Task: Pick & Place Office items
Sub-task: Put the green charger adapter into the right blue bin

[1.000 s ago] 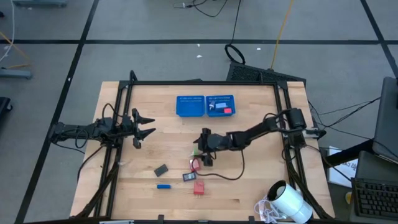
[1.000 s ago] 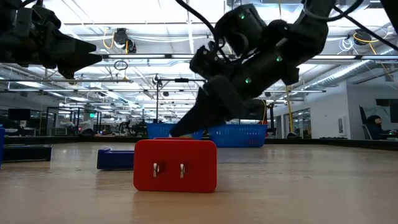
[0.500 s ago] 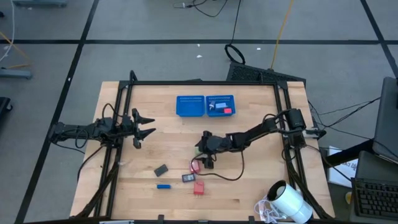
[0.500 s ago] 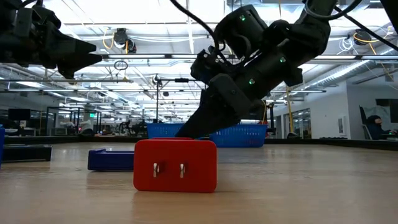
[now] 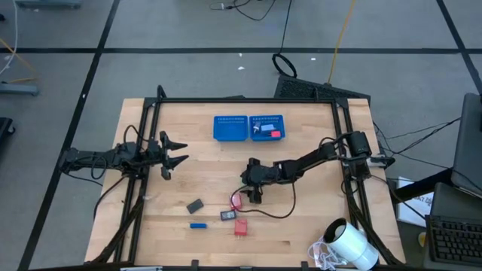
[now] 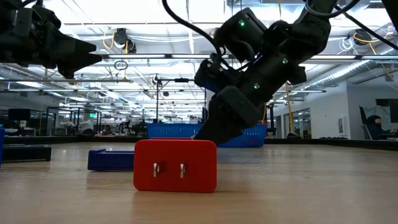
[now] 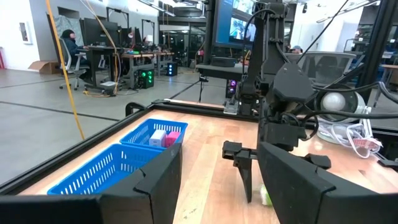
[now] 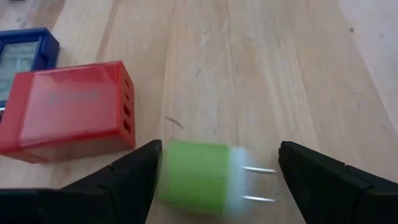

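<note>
1. Your right gripper [image 5: 254,190] was working at the middle of the high view, low over the table [image 5: 309,211]. In the right wrist view its two fingers [image 8: 134,171] stood spread apart and grasped nothing.
2. Between those spread fingers lay a green plug adapter [image 8: 198,177] with two metal prongs, blurred, on the bare wood; whether either finger touched it could not be told.
3. Near the green adapter, toward the left of the right wrist frame, lay a translucent red block [image 8: 65,111] with four slots in its end, and beyond it, at the upper left corner, part of a blue-rimmed piece [image 8: 25,53].
4. In the high view you had more office items lower centre: a red piece [image 5: 241,227], a dark piece with red [image 5: 227,215] just above it, a dark grey piece [image 5: 196,205] to the left, and a small blue bar [image 5: 198,225] below that.
5. The low view showed a red plug adapter [image 6: 175,165] up close, prongs toward the camera.
6. The blue mesh tray [image 5: 248,127] sat upper centre, with a red piece [image 5: 275,135] and a pale one in its right half.
7. Your left gripper [image 5: 175,153] waited at the left edge, fingers apart and empty.
8. A white cylinder [image 5: 352,245] lay at the lower right.
</note>
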{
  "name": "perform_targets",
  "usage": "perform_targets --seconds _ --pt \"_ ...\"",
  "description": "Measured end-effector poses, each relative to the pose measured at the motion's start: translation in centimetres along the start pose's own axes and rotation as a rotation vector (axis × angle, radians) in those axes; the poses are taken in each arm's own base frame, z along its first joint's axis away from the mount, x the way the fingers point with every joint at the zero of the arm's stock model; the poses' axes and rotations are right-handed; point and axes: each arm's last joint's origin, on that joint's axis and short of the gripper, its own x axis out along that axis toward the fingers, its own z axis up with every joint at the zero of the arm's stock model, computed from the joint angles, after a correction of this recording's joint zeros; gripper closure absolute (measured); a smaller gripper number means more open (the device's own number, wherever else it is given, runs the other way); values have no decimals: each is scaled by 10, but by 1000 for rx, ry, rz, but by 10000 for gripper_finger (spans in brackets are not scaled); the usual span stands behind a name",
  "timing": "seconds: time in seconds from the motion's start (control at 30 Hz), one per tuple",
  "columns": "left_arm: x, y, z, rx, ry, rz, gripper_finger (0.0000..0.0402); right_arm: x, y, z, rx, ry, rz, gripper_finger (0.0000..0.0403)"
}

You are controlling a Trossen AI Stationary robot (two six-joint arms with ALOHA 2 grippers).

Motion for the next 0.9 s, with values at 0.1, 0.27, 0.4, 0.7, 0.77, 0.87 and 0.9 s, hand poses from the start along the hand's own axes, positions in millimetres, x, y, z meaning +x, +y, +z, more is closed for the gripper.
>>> perform_targets --seconds 0.1,0.27,0.4,0.7,0.77,0.87,0.9 --pt "0 0 0 0 0 0 188 0 0 -2 4 30 -3 94" --pt "0 0 0 0 0 0 188 -8 0 -1 -4 62 -5 94" --pt "0 0 0 0 0 0 188 -19 0 4 -2 83 -6 94" --pt "0 0 0 0 0 0 188 -39 15 22 24 12 35 94" --pt "0 0 0 0 0 0 188 -40 21 24 8 -12 53 94" --pt "0 0 0 0 0 0 188 -41 32 27 -15 -59 83 94" --pt "0 0 0 0 0 0 188 -41 35 27 -26 -63 90 94"
